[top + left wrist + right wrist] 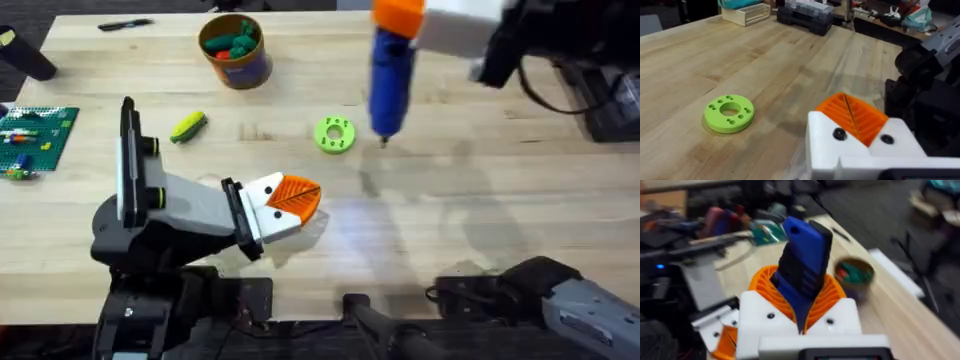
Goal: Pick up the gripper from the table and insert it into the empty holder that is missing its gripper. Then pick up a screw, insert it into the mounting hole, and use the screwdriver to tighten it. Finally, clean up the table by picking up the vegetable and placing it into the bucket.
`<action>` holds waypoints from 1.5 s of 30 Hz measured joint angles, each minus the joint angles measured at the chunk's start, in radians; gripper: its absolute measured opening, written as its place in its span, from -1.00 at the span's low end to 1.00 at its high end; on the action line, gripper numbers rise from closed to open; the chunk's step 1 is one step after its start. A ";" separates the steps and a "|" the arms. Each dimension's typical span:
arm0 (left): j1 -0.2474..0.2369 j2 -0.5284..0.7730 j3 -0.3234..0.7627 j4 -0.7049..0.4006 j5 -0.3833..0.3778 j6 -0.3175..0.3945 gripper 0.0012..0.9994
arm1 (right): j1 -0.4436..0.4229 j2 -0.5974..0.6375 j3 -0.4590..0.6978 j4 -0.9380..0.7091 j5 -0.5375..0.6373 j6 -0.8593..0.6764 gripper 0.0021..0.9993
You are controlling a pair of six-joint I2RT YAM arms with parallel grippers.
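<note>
Your right gripper pinched the blue screwdriver tip-down at the upper right of the overhead frame — probably ready for the screw. Your left gripper sat pressed together mid-frame, holding nothing. The vegetable lay upper left, below the bucket — not cleaned up yet.

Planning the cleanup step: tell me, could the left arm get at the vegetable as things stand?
Probably yes. The vegetable lies in the open on the table, beside the left arm, nothing over it. The left gripper would need to swing back towards it.
</note>
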 joint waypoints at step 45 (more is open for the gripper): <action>0.000 0.000 0.000 0.000 0.000 0.000 -0.99 | 0.518 0.170 -0.291 0.932 0.153 -0.033 -0.96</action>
